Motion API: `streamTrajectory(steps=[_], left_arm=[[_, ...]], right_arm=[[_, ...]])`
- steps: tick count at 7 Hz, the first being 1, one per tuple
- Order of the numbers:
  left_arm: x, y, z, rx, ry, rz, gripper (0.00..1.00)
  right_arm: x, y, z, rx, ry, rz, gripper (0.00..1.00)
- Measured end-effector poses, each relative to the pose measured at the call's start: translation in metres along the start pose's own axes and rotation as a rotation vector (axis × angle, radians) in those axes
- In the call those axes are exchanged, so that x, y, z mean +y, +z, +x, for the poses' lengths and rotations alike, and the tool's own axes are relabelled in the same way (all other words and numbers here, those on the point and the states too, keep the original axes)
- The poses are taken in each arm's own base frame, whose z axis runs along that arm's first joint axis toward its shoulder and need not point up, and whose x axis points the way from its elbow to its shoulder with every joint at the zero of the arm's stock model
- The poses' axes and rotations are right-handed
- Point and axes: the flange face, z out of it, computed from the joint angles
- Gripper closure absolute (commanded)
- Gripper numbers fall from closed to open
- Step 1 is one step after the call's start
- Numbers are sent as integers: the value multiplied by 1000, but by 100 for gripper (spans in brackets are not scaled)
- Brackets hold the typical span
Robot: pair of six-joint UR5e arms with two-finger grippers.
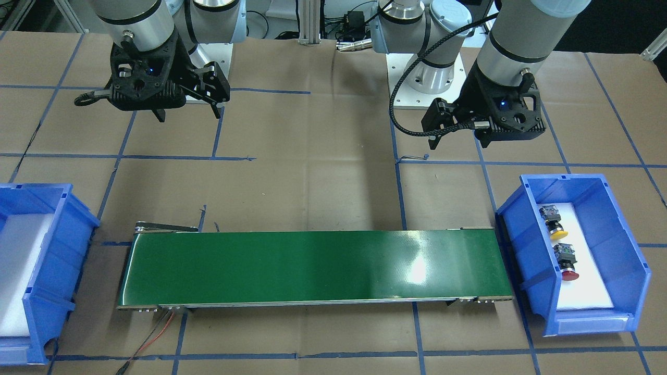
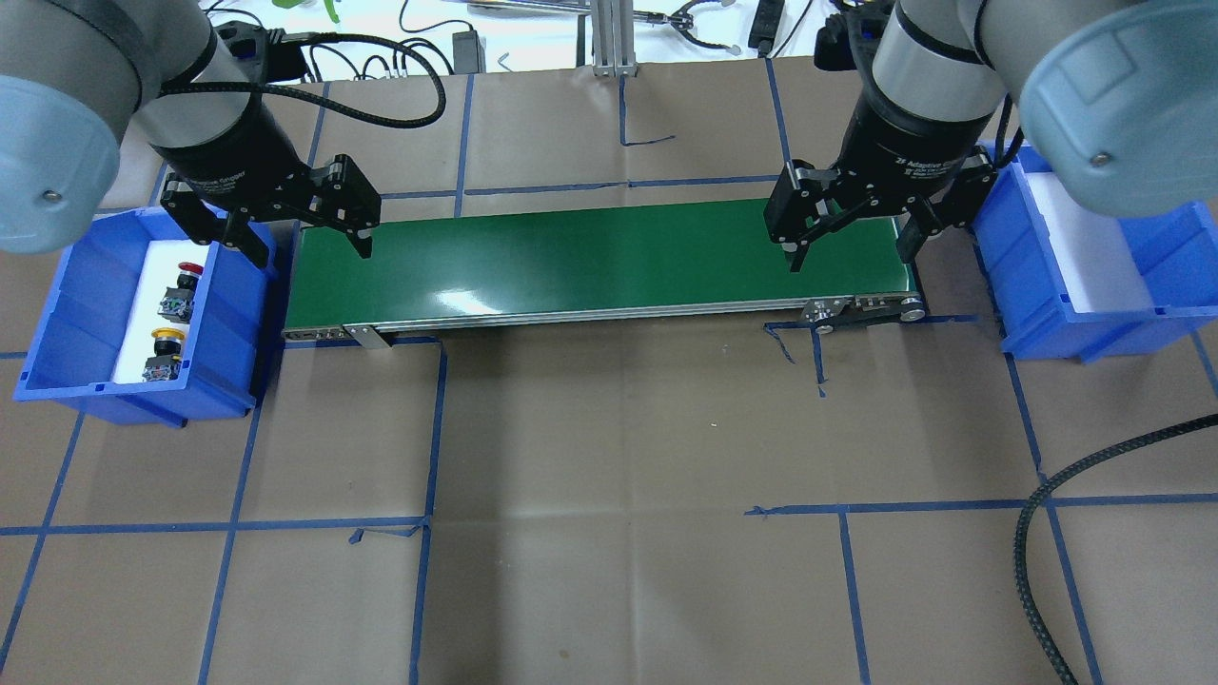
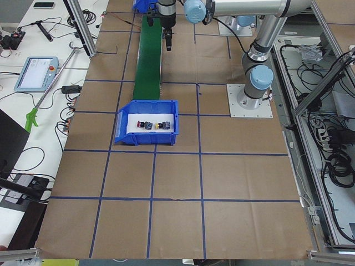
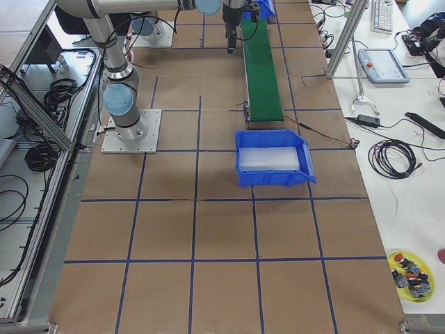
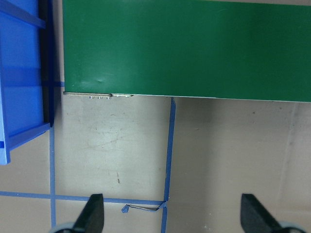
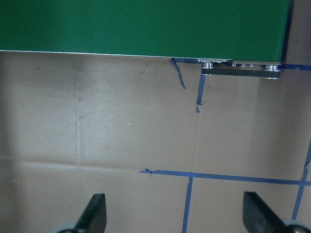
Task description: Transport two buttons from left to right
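The yellow-capped button and the red-capped button lie on white foam in the blue bin on my left. They also show in the front view, yellow and red. My left gripper is open and empty, high over the table near the belt's left end, apart from the bin. Its fingertips frame bare paper. My right gripper is open and empty, high near the belt's right end; its fingertips also frame bare paper.
A green conveyor belt runs between the two bins. The blue bin on my right holds only white foam. The table is covered with brown paper and blue tape lines. A black cable hangs at the near right.
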Motion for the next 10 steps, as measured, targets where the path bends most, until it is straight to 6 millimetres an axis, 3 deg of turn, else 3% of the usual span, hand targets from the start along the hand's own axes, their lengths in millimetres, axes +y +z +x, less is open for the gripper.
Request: streamTrajectory(steps=[4,6,7,10], left_arm=[[-4,-2,-5,-1,3,5,0],[-11,-1,-27,-5,58,9,0],[-20,-1,-61,-4,65,9,0],[-29,11,-215,6,65,-13,0]], right_arm=[[0,0,0,0,0,0,0],[0,0,0,0,-1,0,0],[0,0,0,1,-1,0,0],[0,0,-1,0,-1,0,0]])
